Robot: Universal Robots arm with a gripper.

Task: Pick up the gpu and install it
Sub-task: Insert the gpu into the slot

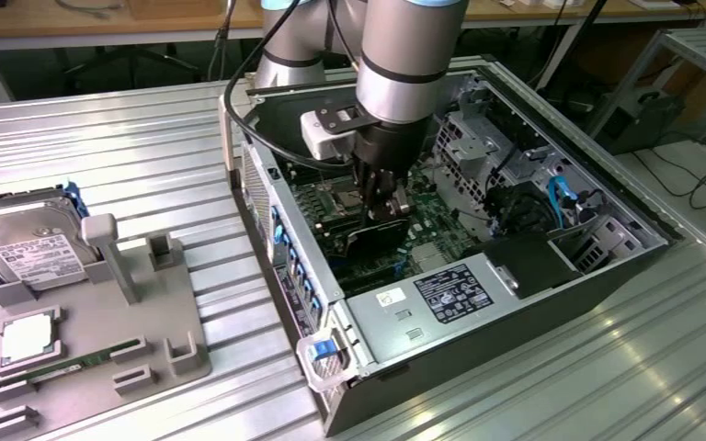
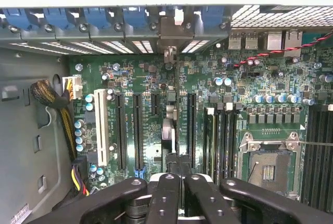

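Inside the open computer case (image 1: 476, 276), the gripper (image 1: 384, 213) clamps the gpu (image 1: 375, 237) edge-on just above the motherboard (image 2: 156, 109), the install step apparently under way, which by the look of it calls for lining the card up squarely with a slot (image 2: 191, 128).

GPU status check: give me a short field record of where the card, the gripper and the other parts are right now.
gpu: black card held edge-down inside the open computer case, over the motherboard
gripper: shut on the gpu, reaching down into the case
seating: cannot tell whether the card is fully in a slot
hard drive: on the grey parts tray, at the exterior view's left
memory stick: green, lying in the tray
CPU socket: empty, on the motherboard
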